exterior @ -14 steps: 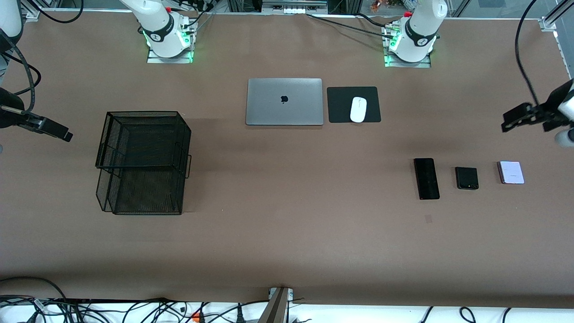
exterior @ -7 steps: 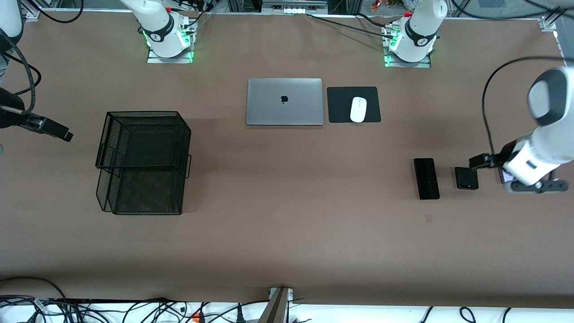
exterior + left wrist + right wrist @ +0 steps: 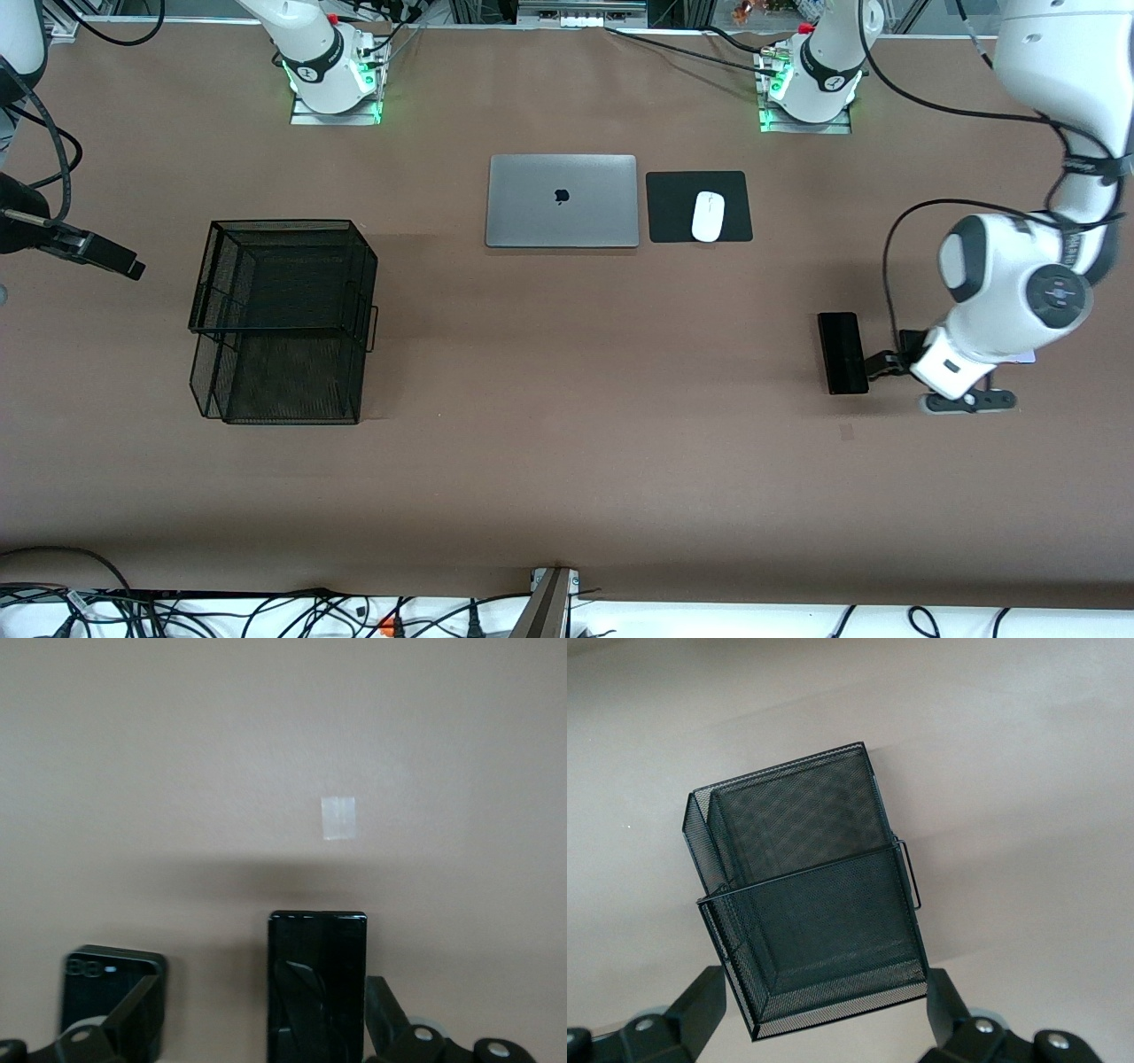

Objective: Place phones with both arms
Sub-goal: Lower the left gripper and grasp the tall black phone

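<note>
Phones lie in a row on the tabletop (image 3: 567, 496) toward the left arm's end: the long black phone (image 3: 842, 352), beside it the small black phone (image 3: 909, 340), largely hidden under the wrist, and a sliver of the lavender phone (image 3: 1026, 357). None has been lifted; the step in hand looks like the approach for a first pick. The left tool (image 3: 257, 1032) hangs low between the long black phone and the small black one, jaws spread and empty, not yet centred on the long one. The next move likely calls for centring on the long phone, a descent and a close across the narrow sides. The slab's long axis runs toward and away from the front camera. Toward the other end stands the wire basket (image 3: 282, 321), probably the destination. The right tool (image 3: 824, 1019) waits, spread and empty, beside the basket. Farthest lie the laptop (image 3: 562, 201) and the mouse (image 3: 708, 216).
</note>
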Controlling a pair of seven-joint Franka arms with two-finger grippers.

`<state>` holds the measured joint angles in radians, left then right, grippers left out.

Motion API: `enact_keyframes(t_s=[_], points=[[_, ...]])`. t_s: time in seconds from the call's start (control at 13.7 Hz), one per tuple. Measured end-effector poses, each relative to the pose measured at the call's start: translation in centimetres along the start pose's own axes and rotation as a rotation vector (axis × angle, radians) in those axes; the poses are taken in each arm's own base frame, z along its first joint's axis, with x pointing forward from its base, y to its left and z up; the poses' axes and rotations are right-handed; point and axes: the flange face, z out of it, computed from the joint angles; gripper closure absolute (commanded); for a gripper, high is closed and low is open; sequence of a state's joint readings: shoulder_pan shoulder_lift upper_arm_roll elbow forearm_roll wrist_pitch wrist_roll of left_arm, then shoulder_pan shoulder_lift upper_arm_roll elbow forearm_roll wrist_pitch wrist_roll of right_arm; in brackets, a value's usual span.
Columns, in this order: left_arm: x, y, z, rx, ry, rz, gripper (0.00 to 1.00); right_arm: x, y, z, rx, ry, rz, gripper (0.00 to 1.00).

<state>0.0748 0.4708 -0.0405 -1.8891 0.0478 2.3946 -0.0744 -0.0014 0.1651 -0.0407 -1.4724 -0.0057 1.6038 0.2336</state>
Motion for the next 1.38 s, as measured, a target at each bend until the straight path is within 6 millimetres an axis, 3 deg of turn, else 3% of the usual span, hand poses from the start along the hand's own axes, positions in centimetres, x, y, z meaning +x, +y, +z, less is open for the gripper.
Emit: enact_keyframes(t_s=[0.29, 0.73, 1.38], points=[[-2.6, 1.0, 3.2, -0.011, 0.042, -0.028, 0.00, 0.0, 0.0, 0.0, 0.000, 0.000, 0.000, 0.00], [-5.4, 2.4, 6.2, -0.030, 0.115, -0.059, 0.00, 0.0, 0.0, 0.1, 0.000, -0.001, 0.000, 0.00], [-6.4, 2.5, 9.6, -0.023, 0.130, -0.024, 0.00, 0.0, 0.0, 0.1, -0.001, -0.003, 0.000, 0.00]])
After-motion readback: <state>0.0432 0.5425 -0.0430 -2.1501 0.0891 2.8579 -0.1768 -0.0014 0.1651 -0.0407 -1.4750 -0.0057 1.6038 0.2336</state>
